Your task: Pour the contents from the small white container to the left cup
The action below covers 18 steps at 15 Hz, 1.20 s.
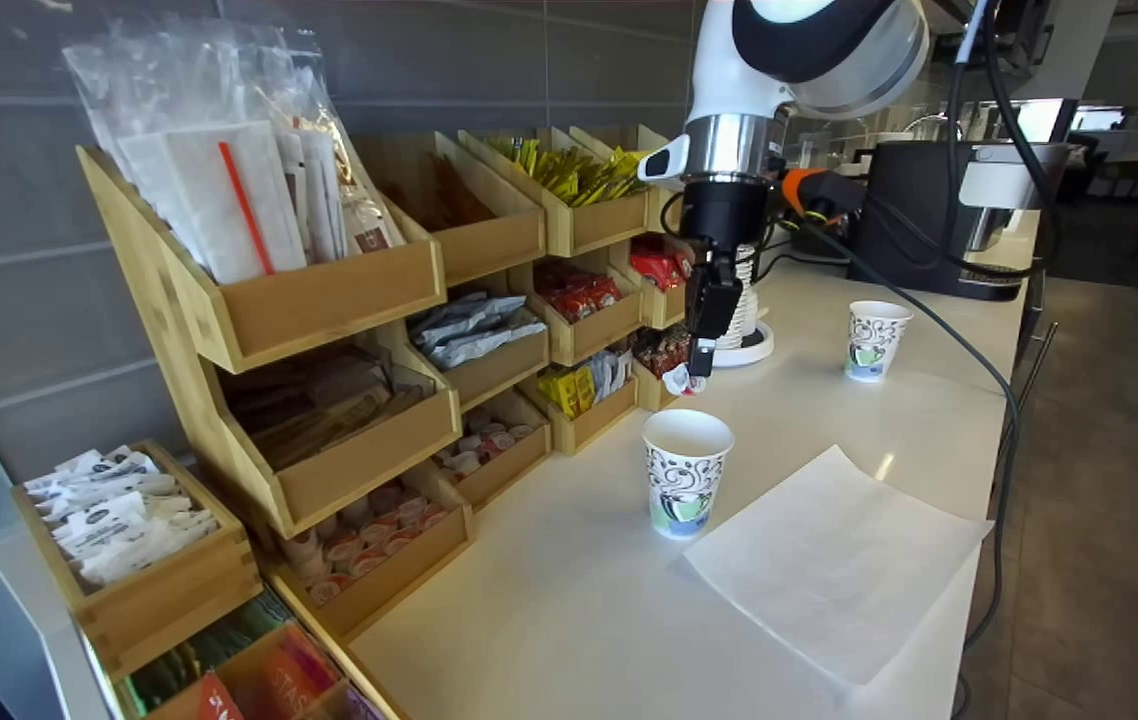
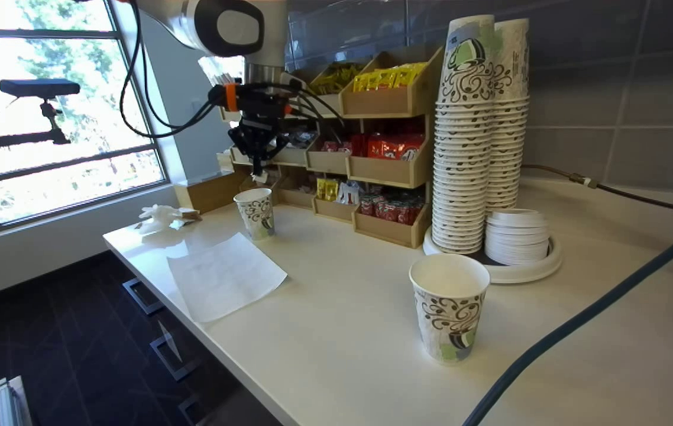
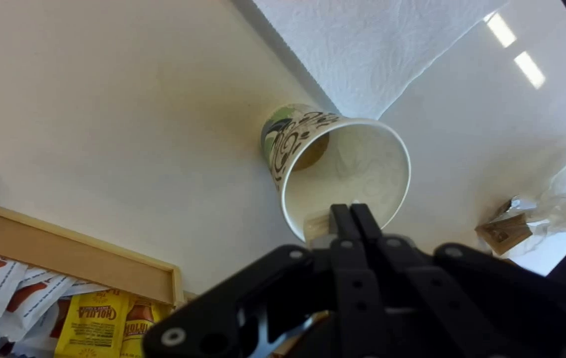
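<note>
Black and narrow-tipped, the gripper (image 1: 700, 362) points down over the counter (image 1: 549, 640), its tips clenched almost together on the small white container (image 1: 681, 380). That little pot is pinched at the very ends, sticking out to one side, just above the rim of the left cup (image 1: 684, 488). Seen along the fingers (image 3: 344, 223) in the wrist view, it overlaps the cup's near edge; it is rather small and blurred there, so I can't fairly say whether it is tipped. The cup itself stands upright, its side printed with dark swirls over a green and blue patch. Just beside it, a sheet of white paper (image 1: 834, 570) lies on the counter. Well apart, farther along, stands the right cup (image 2: 449, 322), upright too and bearing the same print. Near that one, in an exterior view, two tall stacks of paper cups (image 2: 462, 177) and a short pile of white lids (image 2: 517, 239) share a round tray (image 2: 526, 276). A wooden rack (image 1: 336, 310) runs along the back of the counter, its bins holding yellow packets (image 1: 584, 178), red packets (image 1: 577, 290) and, lower down, small lidded pots (image 1: 369, 550).
</note>
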Available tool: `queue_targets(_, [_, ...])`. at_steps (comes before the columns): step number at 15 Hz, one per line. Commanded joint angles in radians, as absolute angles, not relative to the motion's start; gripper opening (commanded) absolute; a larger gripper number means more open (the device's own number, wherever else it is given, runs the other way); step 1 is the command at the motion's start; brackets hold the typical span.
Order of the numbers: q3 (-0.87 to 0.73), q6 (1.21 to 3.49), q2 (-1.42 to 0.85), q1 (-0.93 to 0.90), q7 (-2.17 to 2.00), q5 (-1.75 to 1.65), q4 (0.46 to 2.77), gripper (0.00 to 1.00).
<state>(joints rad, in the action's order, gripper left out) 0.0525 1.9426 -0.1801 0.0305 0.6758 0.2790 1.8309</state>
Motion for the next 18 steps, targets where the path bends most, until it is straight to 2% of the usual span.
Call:
queue_targets(1, [0.06, 1.99, -0.12, 0.012, 0.672, 0.221, 1.894, 0.01])
queue_targets(18, [0.067, 2.011, -0.096, -0.01, 0.677, 0.186, 1.928, 0.04])
